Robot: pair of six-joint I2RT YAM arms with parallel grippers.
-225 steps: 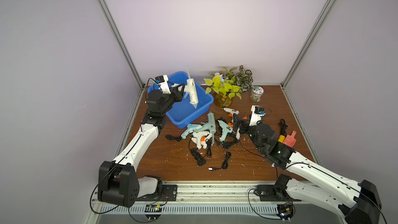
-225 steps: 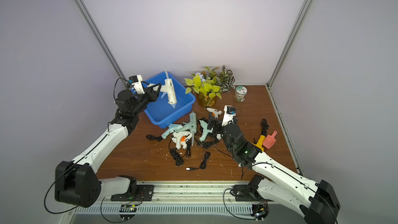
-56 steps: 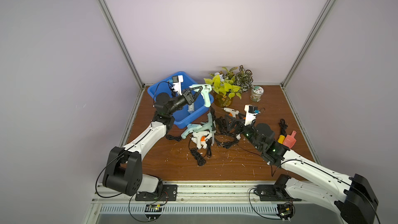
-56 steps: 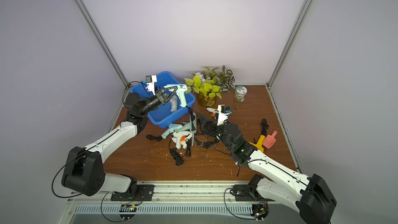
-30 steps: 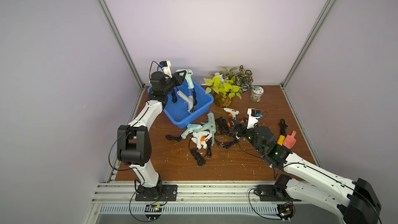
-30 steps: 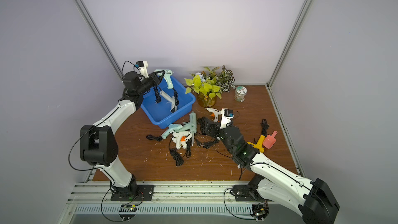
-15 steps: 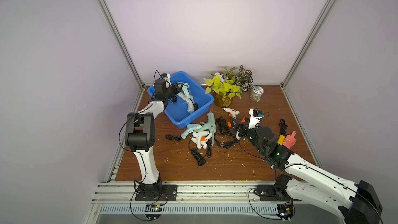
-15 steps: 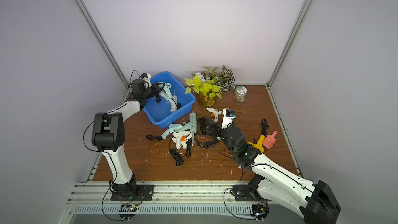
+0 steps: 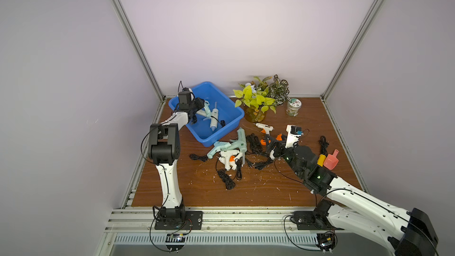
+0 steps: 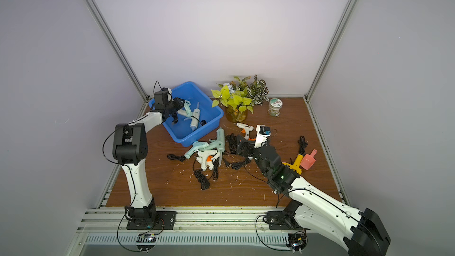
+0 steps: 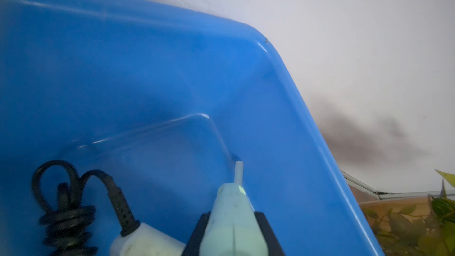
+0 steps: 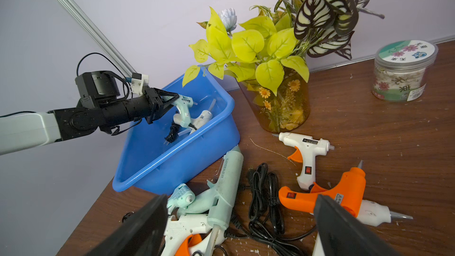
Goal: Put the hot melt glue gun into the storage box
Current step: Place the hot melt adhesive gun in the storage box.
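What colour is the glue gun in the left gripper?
Pale mint green. The glue gun shows best in the left wrist view.

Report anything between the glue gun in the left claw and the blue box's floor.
A white glue gun lies under it. The mint glue gun is already inside the storage box; black cord lies close beside it.
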